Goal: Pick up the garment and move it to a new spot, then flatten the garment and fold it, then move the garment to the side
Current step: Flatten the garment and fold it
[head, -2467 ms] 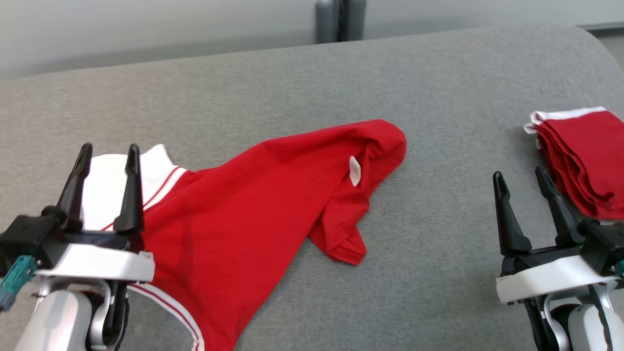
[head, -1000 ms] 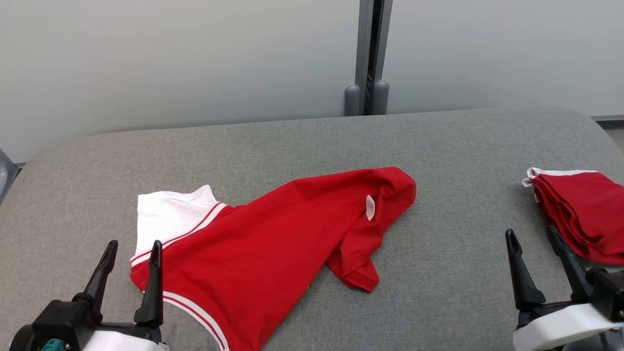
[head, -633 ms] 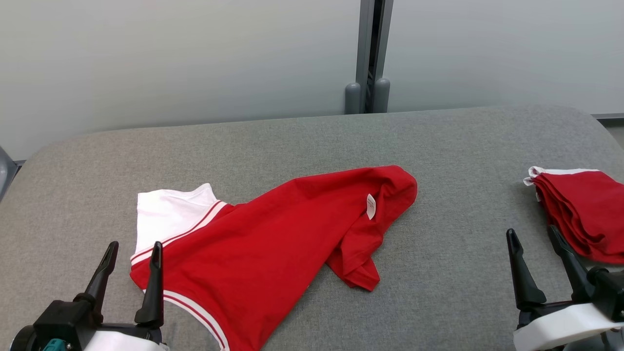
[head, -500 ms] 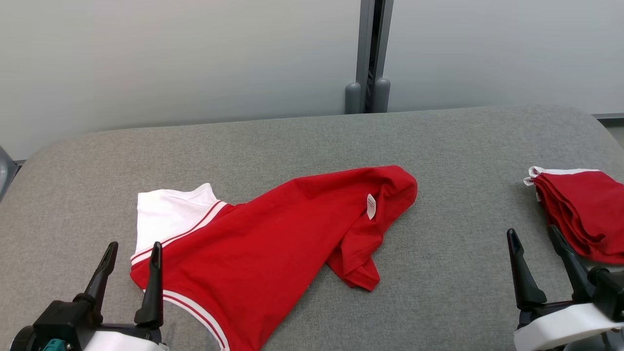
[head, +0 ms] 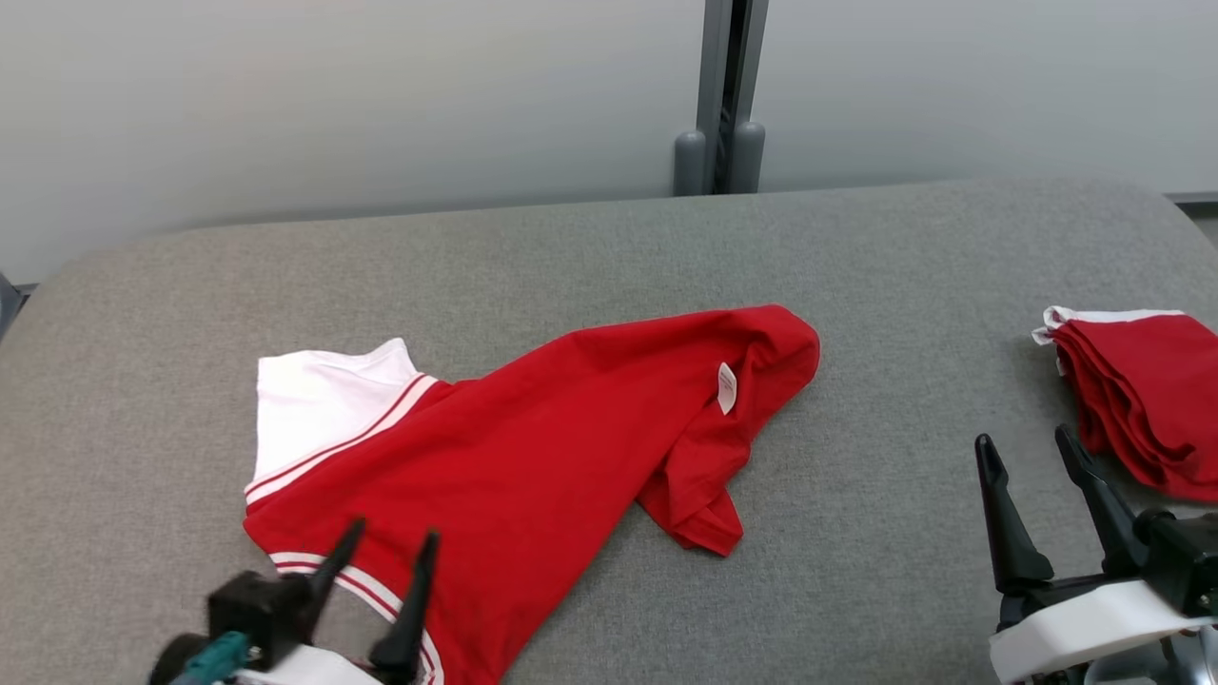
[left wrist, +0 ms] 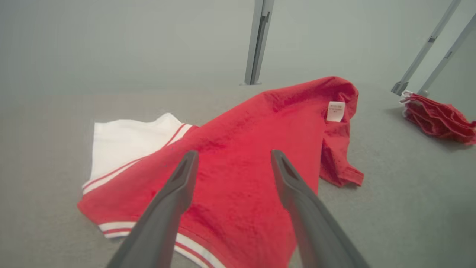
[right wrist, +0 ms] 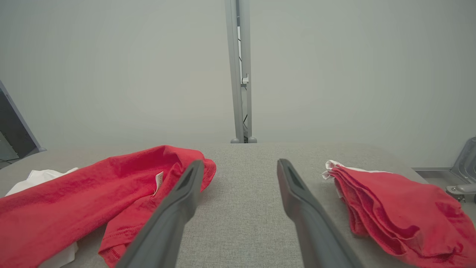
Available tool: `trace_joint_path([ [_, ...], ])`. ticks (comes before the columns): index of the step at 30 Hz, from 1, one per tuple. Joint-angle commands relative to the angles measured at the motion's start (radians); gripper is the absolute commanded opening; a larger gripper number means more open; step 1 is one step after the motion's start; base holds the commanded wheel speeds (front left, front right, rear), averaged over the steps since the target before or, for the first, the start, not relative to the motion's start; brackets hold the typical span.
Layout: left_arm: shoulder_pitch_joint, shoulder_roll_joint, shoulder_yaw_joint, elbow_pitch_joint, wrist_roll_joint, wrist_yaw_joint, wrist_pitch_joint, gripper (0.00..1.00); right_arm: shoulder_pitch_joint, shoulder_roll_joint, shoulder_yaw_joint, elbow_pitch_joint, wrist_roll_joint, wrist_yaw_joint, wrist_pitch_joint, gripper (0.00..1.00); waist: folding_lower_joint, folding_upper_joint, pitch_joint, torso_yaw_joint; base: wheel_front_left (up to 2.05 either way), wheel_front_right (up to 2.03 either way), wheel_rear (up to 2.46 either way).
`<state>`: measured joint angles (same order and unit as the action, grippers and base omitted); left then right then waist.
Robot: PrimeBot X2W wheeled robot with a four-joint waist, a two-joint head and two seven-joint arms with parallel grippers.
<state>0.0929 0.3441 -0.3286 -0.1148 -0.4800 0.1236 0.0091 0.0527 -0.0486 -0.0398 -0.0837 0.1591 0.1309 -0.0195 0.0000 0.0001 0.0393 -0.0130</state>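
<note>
A red garment (head: 533,457) with a white sleeve and white striped trim lies crumpled on the grey table (head: 609,247), a small white label showing near its far right end. From the left wrist it appears as the same red garment (left wrist: 256,149), and the right wrist sees the garment (right wrist: 93,201) at its left. My left gripper (head: 390,538) hovers open over the garment's near striped hem, fingers (left wrist: 178,186) spread with nothing between them. My right gripper (head: 1023,442) stands open above bare table at the lower right, holding nothing.
A stack of folded red garments (head: 1137,400) sits at the table's right edge, just beyond my right gripper. A grey post (head: 718,95) rises behind the table against a pale wall. Bare grey surface lies between the crumpled garment and the stack.
My left gripper has moved right, from beside the white sleeve to over the striped hem. The camera has tilted slightly. The right gripper has barely shifted.
</note>
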Motion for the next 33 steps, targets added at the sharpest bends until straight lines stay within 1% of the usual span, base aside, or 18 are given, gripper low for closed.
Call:
trace_joint_path([
  [1,-0.015,0.0,-0.02,0.03,-0.014,-0.021,0.027,1.0,-0.013,-0.004,0.007,-0.002,0.004,0.0,-0.006,1.0,0.0,-0.0001,0.024,-0.012,0.0,0.0,0.0],
  [5,-0.042,-0.017,-0.078,0.1,-0.033,-0.07,0.072,1.0,-0.032,-0.004,0.02,0.001,0.006,0.0,-0.012,1.0,0.0,-0.0001,0.069,-0.026,0.0,0.0,0.0],
  [8,-0.06,-0.029,-0.102,0.144,-0.047,-0.096,0.093,1.0,-0.05,-0.004,0.027,0.001,-0.002,0.0,-0.017,1.0,0.0,-0.0001,0.108,-0.035,0.0,0.0,0.0],
  [12,-0.075,-0.031,-0.12,0.182,-0.053,-0.111,0.117,1.0,-0.065,-0.004,0.032,0.0,-0.001,0.0,-0.022,1.0,0.0,-0.0001,0.146,-0.044,0.0,0.0,0.0],
  [17,-0.101,-0.012,-0.145,0.233,-0.036,-0.124,0.161,1.0,-0.089,-0.004,0.033,0.012,0.006,0.0,-0.037,1.0,0.0,-0.0001,0.186,-0.056,0.0,0.0,0.0],
  [18,-0.106,-0.01,-0.144,0.239,-0.035,-0.126,0.159,0.65,-0.092,-0.004,0.033,0.016,0.006,0.0,-0.039,1.0,0.0,-0.0001,0.19,-0.057,0.0,0.0,0.0],
  [19,-0.109,-0.007,-0.143,0.245,-0.037,-0.129,0.16,0.0,-0.094,-0.004,0.033,0.018,0.007,0.0,-0.042,1.0,0.0,-0.0001,0.194,-0.058,0.0,0.0,0.0],
  [23,-0.129,0.011,-0.147,0.242,-0.048,-0.15,0.188,0.0,-0.109,-0.004,0.028,0.028,0.009,0.0,-0.053,1.0,0.0,-0.0001,0.211,-0.057,0.0,0.0,0.0],
  [27,-0.147,0.044,-0.138,0.183,-0.081,-0.177,0.23,0.0,-0.113,-0.004,0.017,0.037,0.014,0.0,-0.061,1.0,0.0,-0.0001,0.215,-0.047,0.0,0.0,0.0],
  [30,-0.143,0.09,-0.135,0.097,-0.123,-0.204,0.292,0.0,-0.111,-0.004,0.003,0.043,0.014,0.0,-0.062,1.0,0.0,-0.0001,0.209,-0.033,0.0,0.0,0.0],
  [33,-0.127,0.163,-0.137,-0.024,-0.166,-0.224,0.375,0.0,-0.104,-0.004,-0.008,0.042,0.015,0.0,-0.059,1.0,0.0,-0.0001,0.2,-0.02,0.0,0.0,0.0],
])
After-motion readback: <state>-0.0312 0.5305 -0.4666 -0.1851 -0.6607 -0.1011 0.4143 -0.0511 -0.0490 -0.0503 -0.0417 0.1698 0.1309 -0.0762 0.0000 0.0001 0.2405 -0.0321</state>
